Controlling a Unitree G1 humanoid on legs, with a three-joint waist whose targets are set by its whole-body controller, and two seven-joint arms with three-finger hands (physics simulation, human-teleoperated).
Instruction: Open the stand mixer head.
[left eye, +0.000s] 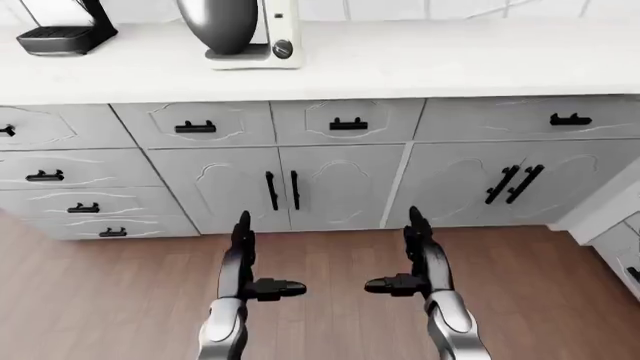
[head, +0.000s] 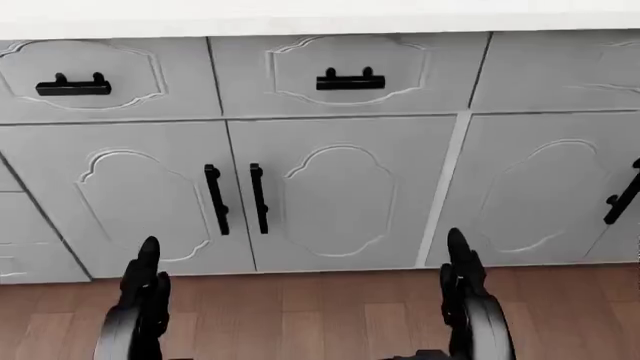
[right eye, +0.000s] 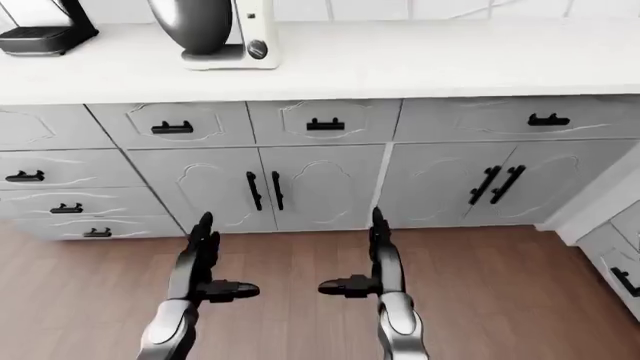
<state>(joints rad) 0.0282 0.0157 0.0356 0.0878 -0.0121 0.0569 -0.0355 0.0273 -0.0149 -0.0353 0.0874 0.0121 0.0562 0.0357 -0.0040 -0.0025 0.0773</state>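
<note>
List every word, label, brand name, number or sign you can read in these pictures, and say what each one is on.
None can be read.
Stand mixer: no lettering shows; the round knob on its base is too small to tell any marks.
Coffee machine: plain black.
Cabinet doors and counter: no text.

Stand mixer (left eye: 245, 34) head's cut off by top edge, coffee maker (left eye: 65, 30) top too, can't see either.
</note>
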